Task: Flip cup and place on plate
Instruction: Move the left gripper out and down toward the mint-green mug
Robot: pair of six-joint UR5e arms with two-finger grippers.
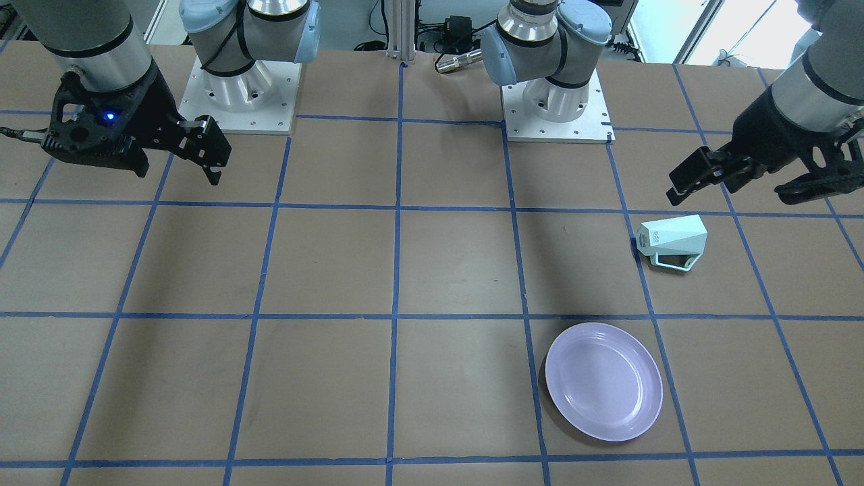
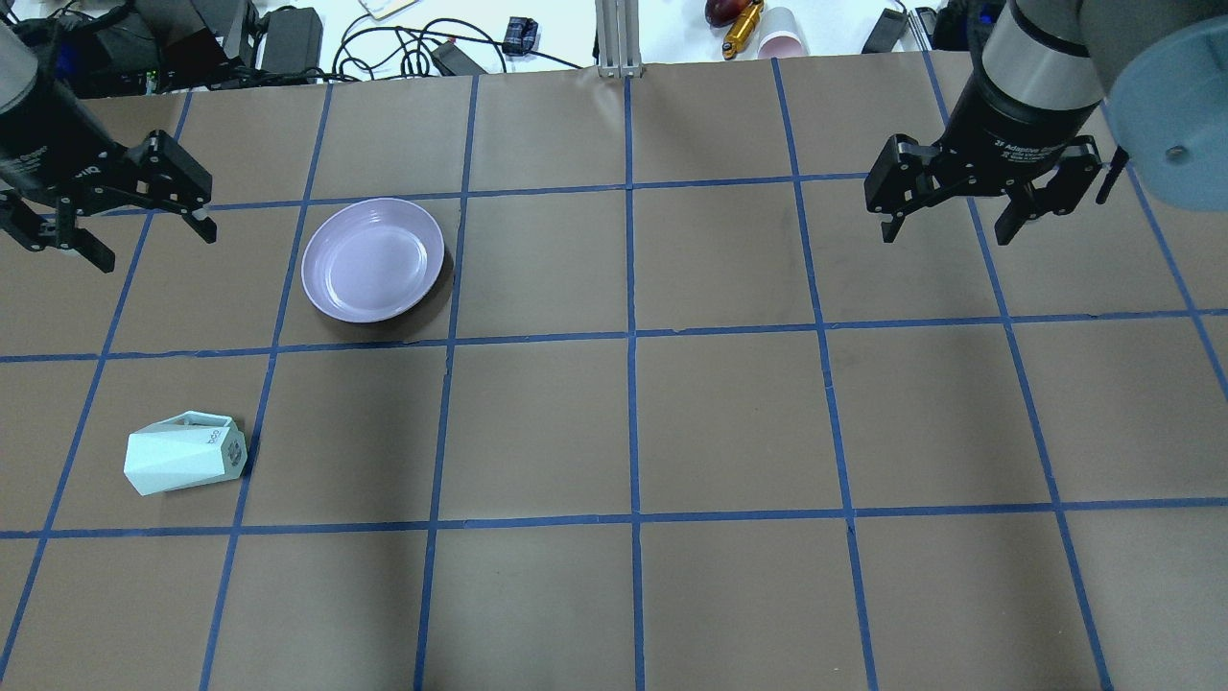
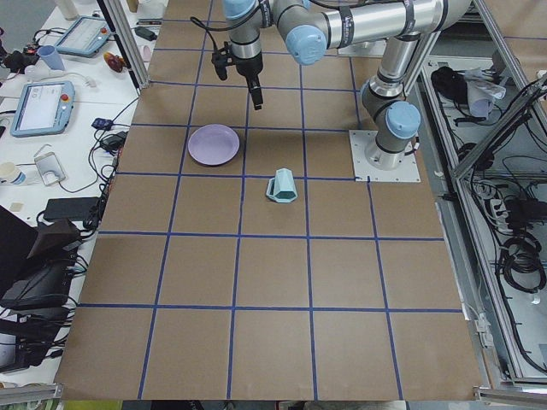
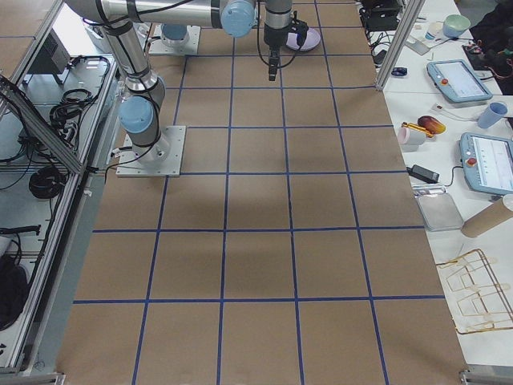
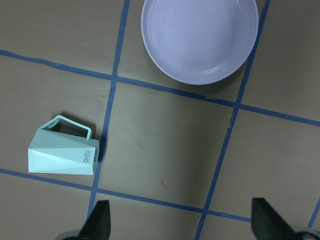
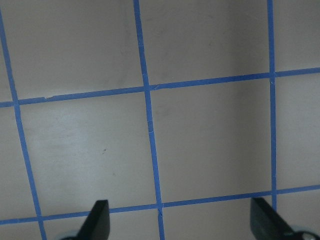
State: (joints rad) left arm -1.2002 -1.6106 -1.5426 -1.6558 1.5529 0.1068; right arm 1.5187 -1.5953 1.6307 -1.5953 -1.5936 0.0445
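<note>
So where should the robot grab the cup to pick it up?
The cup lies on its side, mouth facing the robot's left, handle sticking out sideways, away from the robot. So probably the rim: the open left gripper could come in from that left end, one finger inside and one over the top wall, then turn it upright for the plate.

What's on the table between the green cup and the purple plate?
Nothing, just bare brown table with blue tape lines crossing between the cup and the plate. The overhead view shows it best, and the left wrist view too.
</note>
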